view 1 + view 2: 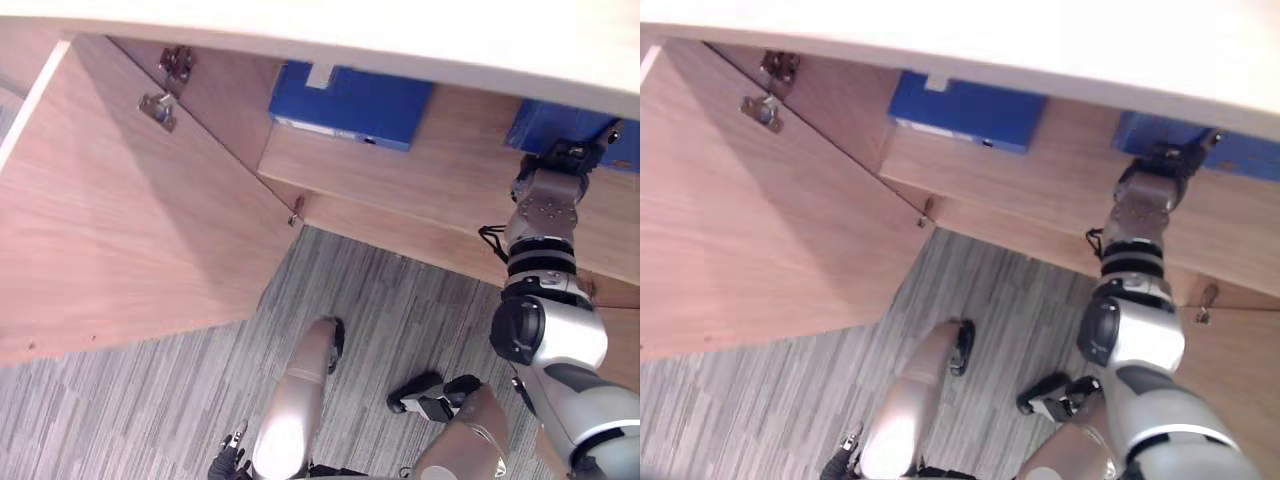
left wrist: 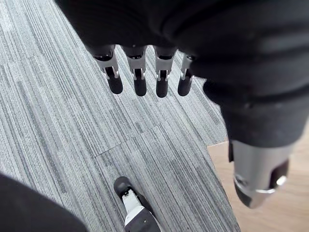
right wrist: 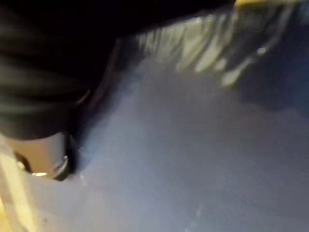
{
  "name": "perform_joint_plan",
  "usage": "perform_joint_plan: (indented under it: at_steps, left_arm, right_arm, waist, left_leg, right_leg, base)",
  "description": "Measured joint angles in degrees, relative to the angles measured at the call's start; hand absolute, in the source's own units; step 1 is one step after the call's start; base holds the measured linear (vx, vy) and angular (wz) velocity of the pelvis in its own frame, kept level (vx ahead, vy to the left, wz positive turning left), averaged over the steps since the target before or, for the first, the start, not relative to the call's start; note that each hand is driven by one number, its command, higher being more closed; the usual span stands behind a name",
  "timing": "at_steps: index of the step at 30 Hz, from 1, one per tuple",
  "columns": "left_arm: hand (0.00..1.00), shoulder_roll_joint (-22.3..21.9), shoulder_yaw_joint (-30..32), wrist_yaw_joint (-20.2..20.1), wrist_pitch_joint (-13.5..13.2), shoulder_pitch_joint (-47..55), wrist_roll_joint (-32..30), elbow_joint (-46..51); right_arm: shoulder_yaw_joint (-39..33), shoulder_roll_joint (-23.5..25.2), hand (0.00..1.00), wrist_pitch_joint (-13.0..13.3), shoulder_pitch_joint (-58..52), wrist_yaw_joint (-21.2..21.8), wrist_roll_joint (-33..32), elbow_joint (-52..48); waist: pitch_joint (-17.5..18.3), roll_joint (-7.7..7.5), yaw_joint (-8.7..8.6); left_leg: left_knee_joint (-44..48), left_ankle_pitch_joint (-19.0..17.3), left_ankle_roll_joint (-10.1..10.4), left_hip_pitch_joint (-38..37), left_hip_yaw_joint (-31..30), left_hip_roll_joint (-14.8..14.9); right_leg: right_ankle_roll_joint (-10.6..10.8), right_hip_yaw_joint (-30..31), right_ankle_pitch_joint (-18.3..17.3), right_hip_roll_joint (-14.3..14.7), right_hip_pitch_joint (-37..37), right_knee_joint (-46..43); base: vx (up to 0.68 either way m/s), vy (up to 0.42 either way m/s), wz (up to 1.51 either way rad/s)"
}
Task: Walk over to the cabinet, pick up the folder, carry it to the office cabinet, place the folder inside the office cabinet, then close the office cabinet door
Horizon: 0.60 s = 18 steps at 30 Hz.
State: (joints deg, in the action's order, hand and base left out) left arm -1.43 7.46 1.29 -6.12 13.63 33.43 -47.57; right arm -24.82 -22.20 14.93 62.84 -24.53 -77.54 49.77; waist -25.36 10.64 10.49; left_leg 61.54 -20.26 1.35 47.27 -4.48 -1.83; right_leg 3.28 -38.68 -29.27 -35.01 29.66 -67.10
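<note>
Item: folder (image 1: 545, 120). Plain deep blue cover, matte, with no label on the part that shows. In the right wrist view its blue face sits very close in front of the hand.

Location: inside the open office cabinet (image 1: 400, 30), on the wooden shelf (image 1: 420, 170), at the shelf's right end, partly under the pale top panel.

Orientation: the visible strip runs sideways along the shelf's front edge. Whether it stands or lies flat cannot be told.

Right hand (image 1: 562, 158): arm reaches up to the shelf and the hand is against the folder's front. Whether its fingers clasp the folder or are spread cannot be told.

Left hand (image 2: 162, 82): hangs low above the grey striped carpet (image 1: 150, 400), fingers (image 2: 115, 79) straight, side by side and holding nothing.

Surroundings: a second blue folder (image 1: 350, 105) with a pale strip along its lower edge is on the same shelf, well to the left and apart from the first. The cabinet door (image 1: 130, 230) stands wide open on the left and carries a metal hinge plate (image 1: 158, 108); its mate (image 1: 177, 63) is on the cabinet's side wall.
</note>
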Motion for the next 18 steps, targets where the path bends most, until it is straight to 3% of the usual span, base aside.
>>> perform_joint_plan:
  at_steps: [7, 12, 18]
  left_arm:
    - [0.0, 0.33, -0.9, 1.55, -0.01, -0.11, -0.17, 0.24]
    - [0.0, 0.76, -1.77, 2.15, -0.01, -0.21, -0.17, 0.26]
    - [0.0, 0.79, -1.8, 2.2, -0.01, -0.2, -0.15, 0.24]
  right_arm:
    - [1.72, 1.07, 1.0, 0.5, 0.56, -2.16, 0.96, 0.27]
    - [1.24, 1.34, 1.0, 2.88, 1.13, -2.71, 1.24, -0.7]
    - [1.17, -0.05, 1.0, 2.56, 1.4, -2.9, 2.2, -0.65]
  waist:
    - [-0.25, -0.2, 0.35]
    - [-0.3, -0.31, 0.61]
    - [-0.33, -0.35, 0.51]
  left_leg:
    - [1.73, -0.67, -0.31, 3.37, 1.03, -0.99]
    - [2.94, -0.16, -0.58, 5.87, 1.13, -1.13]
    - [2.92, 0.04, -0.64, 6.22, 1.3, -1.16]
  right_leg:
    - [0.12, 3.12, -1.43, -1.04, 4.3, -1.74]
    - [0.06, 4.18, -1.35, -1.36, 7.23, -3.31]
    - [-0.01, 4.72, -1.31, -1.38, 8.0, -3.48]
  base:
    - [-0.06, 0.053, 0.01]
    - [-0.02, 0.015, -0.01]
    - [0.02, -0.005, -0.01]
